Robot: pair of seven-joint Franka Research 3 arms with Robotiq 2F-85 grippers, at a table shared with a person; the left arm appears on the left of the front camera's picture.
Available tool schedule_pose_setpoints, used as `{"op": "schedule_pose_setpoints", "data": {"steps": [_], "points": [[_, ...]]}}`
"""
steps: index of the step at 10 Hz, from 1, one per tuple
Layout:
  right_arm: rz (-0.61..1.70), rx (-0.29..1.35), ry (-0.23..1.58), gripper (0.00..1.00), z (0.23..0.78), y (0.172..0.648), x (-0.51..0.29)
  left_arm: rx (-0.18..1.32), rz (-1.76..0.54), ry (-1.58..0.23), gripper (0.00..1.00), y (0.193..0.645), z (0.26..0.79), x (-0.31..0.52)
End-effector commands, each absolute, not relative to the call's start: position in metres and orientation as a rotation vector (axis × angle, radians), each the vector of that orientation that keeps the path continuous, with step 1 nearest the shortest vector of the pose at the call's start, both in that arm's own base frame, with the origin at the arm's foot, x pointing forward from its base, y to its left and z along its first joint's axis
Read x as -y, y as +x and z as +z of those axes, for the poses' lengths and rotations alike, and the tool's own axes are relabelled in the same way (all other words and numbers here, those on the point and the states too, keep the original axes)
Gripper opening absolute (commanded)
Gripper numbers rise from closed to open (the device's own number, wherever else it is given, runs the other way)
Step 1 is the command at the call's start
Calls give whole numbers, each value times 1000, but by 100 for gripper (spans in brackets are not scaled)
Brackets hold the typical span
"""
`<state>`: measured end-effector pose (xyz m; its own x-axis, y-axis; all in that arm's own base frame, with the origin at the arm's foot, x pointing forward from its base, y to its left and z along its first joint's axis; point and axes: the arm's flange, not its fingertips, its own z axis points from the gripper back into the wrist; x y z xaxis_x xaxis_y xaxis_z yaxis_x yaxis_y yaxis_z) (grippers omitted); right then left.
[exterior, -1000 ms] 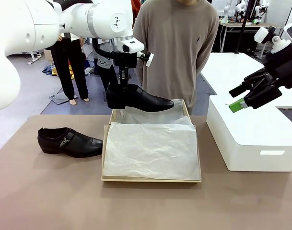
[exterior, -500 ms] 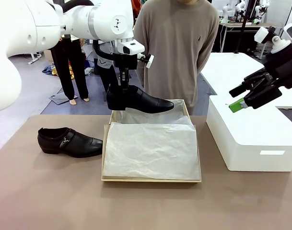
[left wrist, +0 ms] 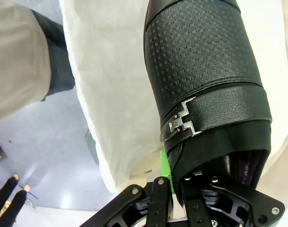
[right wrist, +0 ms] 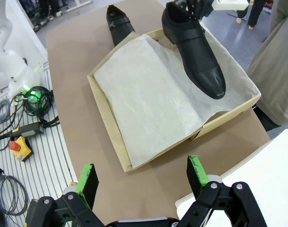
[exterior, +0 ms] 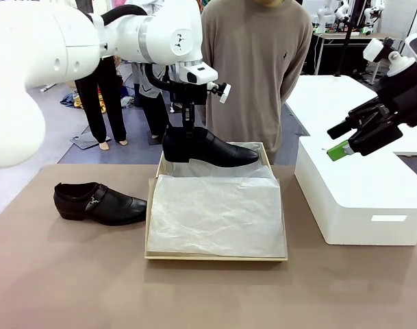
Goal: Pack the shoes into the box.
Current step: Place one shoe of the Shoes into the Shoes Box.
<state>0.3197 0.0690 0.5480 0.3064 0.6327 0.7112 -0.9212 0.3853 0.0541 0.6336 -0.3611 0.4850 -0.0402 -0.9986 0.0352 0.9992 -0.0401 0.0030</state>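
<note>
The table [exterior: 194, 295] carries the box [exterior: 149, 219], open and lined with white tissue paper [exterior: 215, 216]. Left of the box, close beside it, the loose shoe [exterior: 98, 203] lies on its sole, toe towards the box. Over the box's far end hangs the held shoe [exterior: 215, 149], toe to the right. It seems just clear of the paper, though the angle leaves that unsure. The left gripper [exterior: 188, 129] pinches its heel collar from above. Right of the box, the right gripper [right wrist: 141, 177] hovers over the white block [exterior: 359, 199], jaws spread wide and empty. Beyond the box stands a person [exterior: 256, 68].
</note>
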Motion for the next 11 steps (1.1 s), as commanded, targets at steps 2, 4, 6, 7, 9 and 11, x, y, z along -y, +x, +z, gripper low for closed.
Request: {"op": "schedule_pose_setpoints", "data": {"steps": [2,4,6,7,9,11], "points": [[1109,692,532,100,548,323,-69,34,-1609,31,0,654,490,373],[1109,692,532,100,548,323,-69,54,-1626,45,0,652,481,375],[1109,692,532,100,548,323,-69,43,-1628,32,0,649,471,378],[1109,692,532,100,548,323,-69,37,-1626,29,0,647,467,379],[1109,692,532,100,548,323,-69,20,-1621,28,0,644,459,381],[1109,692,532,100,548,323,-69,23,-1632,45,0,642,450,379]]}}
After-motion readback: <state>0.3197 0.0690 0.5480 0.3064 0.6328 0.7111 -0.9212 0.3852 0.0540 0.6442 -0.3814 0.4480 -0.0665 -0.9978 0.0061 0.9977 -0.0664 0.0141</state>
